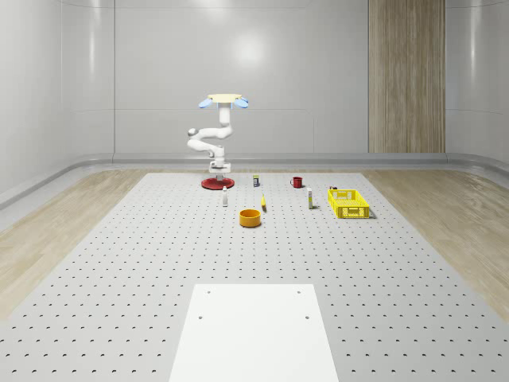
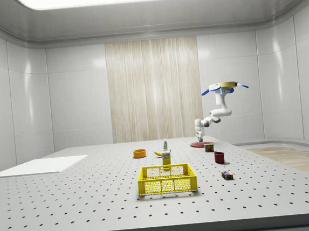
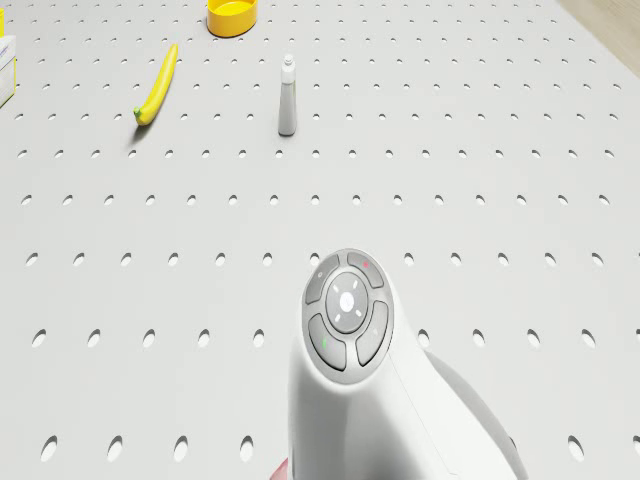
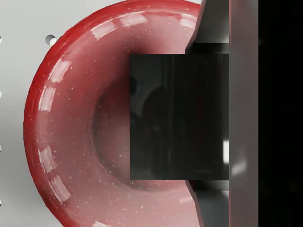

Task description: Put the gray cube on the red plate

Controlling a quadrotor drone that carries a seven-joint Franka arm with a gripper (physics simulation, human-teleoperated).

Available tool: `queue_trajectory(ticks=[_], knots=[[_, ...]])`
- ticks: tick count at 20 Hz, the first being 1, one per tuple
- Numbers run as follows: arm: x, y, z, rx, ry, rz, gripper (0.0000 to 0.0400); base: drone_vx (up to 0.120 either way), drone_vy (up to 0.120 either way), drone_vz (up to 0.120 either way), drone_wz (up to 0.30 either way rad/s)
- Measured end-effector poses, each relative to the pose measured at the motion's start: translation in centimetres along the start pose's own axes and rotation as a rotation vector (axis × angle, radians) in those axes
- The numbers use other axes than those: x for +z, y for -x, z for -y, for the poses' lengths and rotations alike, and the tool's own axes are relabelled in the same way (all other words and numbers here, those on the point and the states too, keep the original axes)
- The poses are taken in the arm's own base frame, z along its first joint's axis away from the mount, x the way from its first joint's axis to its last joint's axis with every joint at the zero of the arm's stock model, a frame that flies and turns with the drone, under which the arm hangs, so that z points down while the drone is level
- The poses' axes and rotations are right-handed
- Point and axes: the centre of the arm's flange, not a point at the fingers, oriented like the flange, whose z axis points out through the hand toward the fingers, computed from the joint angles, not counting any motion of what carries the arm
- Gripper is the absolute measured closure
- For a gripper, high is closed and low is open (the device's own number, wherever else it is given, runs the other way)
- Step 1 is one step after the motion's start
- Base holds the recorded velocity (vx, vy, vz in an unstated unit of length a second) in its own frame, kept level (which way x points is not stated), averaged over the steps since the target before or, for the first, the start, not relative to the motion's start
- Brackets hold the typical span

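The drone (image 1: 224, 99) hovers above the red plate (image 1: 216, 184) at the far end of the perforated table, seen again as the drone (image 2: 225, 86) at the side view's right. Its white arm folds down so that the gripper (image 1: 219, 170) hangs just over the plate. In the wrist view the dark gray cube (image 4: 179, 116) sits directly against the gripper (image 4: 244, 118), over the hollow of the red plate (image 4: 71, 127). Whether the cube rests on the plate or hangs above it cannot be told.
Nearer on the table stand a small bottle (image 1: 225, 199), an orange bowl (image 1: 250, 217), a banana (image 1: 263, 204), a red mug (image 1: 297, 181) and a yellow crate (image 1: 348, 203). A white sheet (image 1: 254, 334) lies at the near edge.
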Motion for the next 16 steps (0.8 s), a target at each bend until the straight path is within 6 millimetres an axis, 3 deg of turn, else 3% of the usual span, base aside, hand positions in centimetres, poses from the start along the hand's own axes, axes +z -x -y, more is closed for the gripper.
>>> queue_trajectory(ticks=[9,12,16], knots=[[1.3,-0.2,-2.0,0.000,0.000,0.000,0.0150,0.000,0.000,0.000,0.000],[1.4,0.0,-2.3,0.000,0.000,0.000,0.0071,0.000,0.000,0.000,0.000],[0.8,0.1,-2.5,0.000,0.000,0.000,0.0026,0.000,0.000,0.000,0.000]])
